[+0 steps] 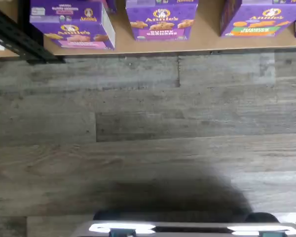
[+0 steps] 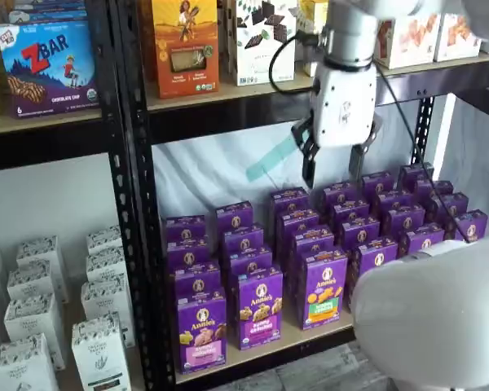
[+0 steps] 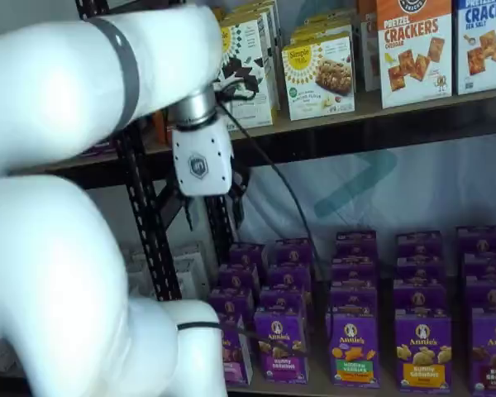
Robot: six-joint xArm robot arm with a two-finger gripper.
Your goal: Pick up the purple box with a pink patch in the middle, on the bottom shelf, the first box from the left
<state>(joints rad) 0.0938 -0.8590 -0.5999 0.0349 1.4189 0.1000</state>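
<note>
On the bottom shelf (image 2: 314,332), at the far left of the front row, stands the purple box (image 2: 201,331) w/ the pink patch low on its front. It is upright. A rabbit logo sits above the pink band. Just beside it stands a purple box w/ a purple label (image 2: 259,308), and next to that a purple box w/ a green and orange patch (image 2: 322,288). More purple boxes line up in rows behind them.

High above the boxes hangs the gripper (image 2: 332,167), white body w/ two black fingers pointing down. Its fingers are spread wide, w/ a clear gap between them and nothing in it. It touches no box and is well apart from the pink-patch one. A black cable (image 2: 279,61) loops beside it.

From the wrist view, the same box (image 1: 73,24) shows near the shelf's front edge, close to a black steel post (image 1: 15,37). The shelf board is light tan wood. Gray wood floor (image 1: 148,148) lies in front of it.

A shelf view also shows the gripper (image 3: 211,207) near a black post, w/ the big white arm (image 3: 74,215) in front. Cracker and snack boxes (image 3: 409,54) sit on the shelf above.
</note>
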